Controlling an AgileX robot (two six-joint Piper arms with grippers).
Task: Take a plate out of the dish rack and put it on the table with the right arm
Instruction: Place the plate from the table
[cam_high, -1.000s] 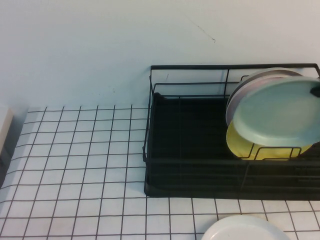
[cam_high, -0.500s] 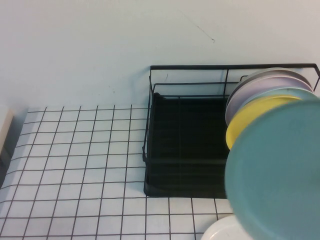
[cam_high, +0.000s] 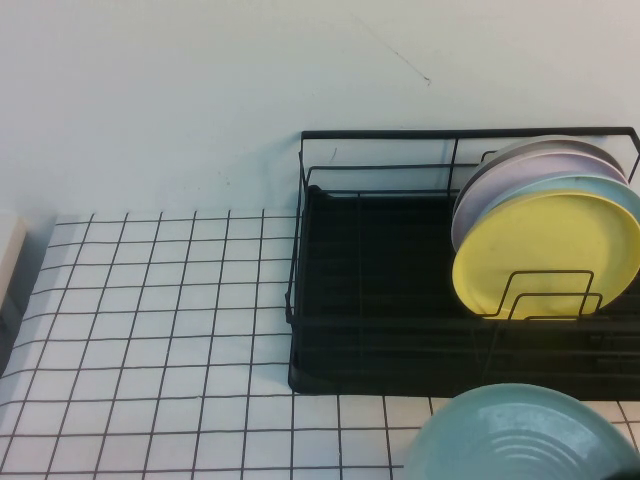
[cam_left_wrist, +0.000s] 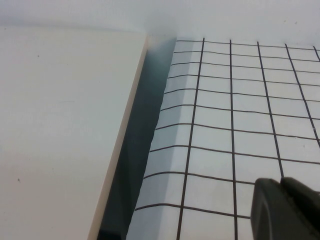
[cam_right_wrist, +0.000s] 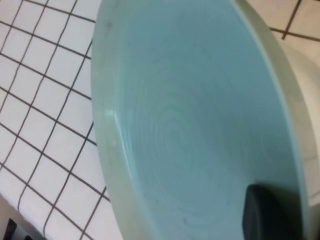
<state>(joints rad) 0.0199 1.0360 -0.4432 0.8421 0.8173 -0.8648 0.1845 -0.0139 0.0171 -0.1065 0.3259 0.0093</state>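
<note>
The mint-green plate (cam_high: 520, 436) is out of the rack, low over the tiled table (cam_high: 150, 330) at the front right, face up with faint rings. In the right wrist view it (cam_right_wrist: 190, 125) fills the picture. My right gripper (cam_right_wrist: 281, 215) is shut on its rim, with one black finger (cam_right_wrist: 267, 215) on the inner face; only a black tip of the gripper is in the high view, at the bottom right corner. The black wire dish rack (cam_high: 370, 300) holds a yellow plate (cam_high: 545, 250) in front of several pale plates. My left gripper (cam_left_wrist: 287, 210) is shut and empty, low over the table's far left.
A white plate (cam_right_wrist: 306, 100) lies right under the mint-green plate's far side; it is hidden in the high view. A cream-white box (cam_left_wrist: 65, 125) stands off the table's left edge, also in the high view (cam_high: 8, 262). A pale wall rises behind the rack.
The mint-green plate has come up out of the rack, swung toward the front, and dropped low over the white plate, hiding it. The yellow plate now shows fully.
</note>
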